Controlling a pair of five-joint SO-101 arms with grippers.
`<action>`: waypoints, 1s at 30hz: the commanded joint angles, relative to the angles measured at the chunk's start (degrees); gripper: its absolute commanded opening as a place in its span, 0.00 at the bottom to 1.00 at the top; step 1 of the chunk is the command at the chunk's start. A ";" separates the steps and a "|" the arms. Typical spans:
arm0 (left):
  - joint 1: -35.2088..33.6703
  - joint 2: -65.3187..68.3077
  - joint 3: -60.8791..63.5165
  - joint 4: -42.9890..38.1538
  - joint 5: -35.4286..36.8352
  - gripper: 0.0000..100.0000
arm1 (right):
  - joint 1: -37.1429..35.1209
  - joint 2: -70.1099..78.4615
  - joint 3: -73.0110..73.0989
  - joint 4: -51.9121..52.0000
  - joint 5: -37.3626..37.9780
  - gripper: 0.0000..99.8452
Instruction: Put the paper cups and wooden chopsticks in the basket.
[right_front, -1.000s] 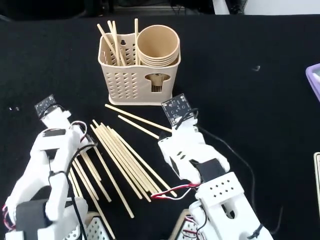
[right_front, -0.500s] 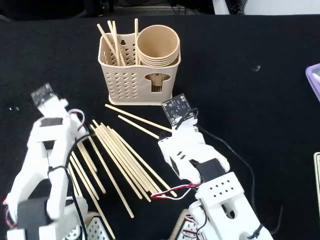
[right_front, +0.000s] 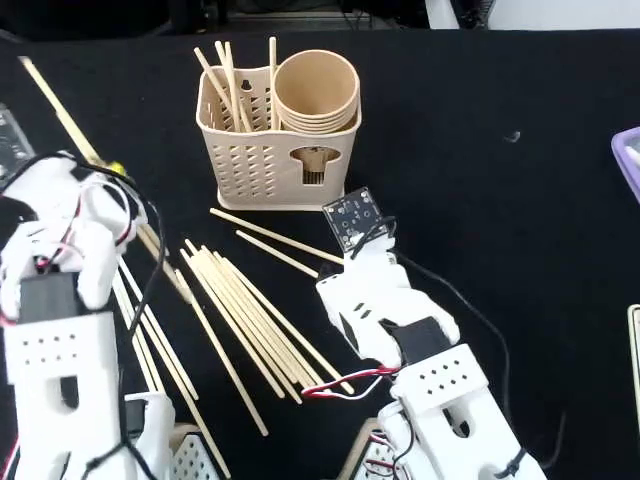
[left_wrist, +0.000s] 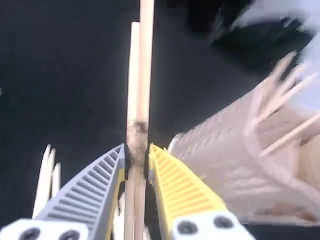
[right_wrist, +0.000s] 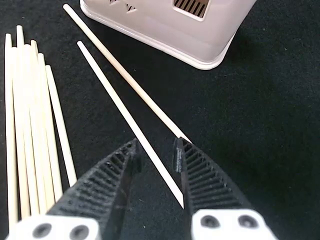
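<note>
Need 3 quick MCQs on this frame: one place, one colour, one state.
1. The paper cups are:
A. stacked inside the basket
B. tipped over in front of it
C. stacked beside it

2. The basket is:
A. blue
B. beige
C. red

3. The left gripper is:
A. open and empty
B. shut on a cup
C. shut on chopsticks

Answers:
1 A: the high view shows the cups nested in one compartment of the basket.
2 B: its perforated walls are beige in the high view.
3 C: the left wrist view shows its fingers clamped on the sticks.
</note>
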 joint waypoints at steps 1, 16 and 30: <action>-0.57 -6.15 -1.80 -12.57 -0.18 0.03 | 0.70 -1.89 -0.22 -0.79 0.09 0.12; 9.27 -5.01 0.04 -56.18 -0.62 0.03 | 0.44 -1.89 -0.22 -0.88 0.09 0.12; 17.01 20.75 -16.22 -56.35 -8.44 0.03 | 0.35 -1.89 0.57 -1.41 0.09 0.12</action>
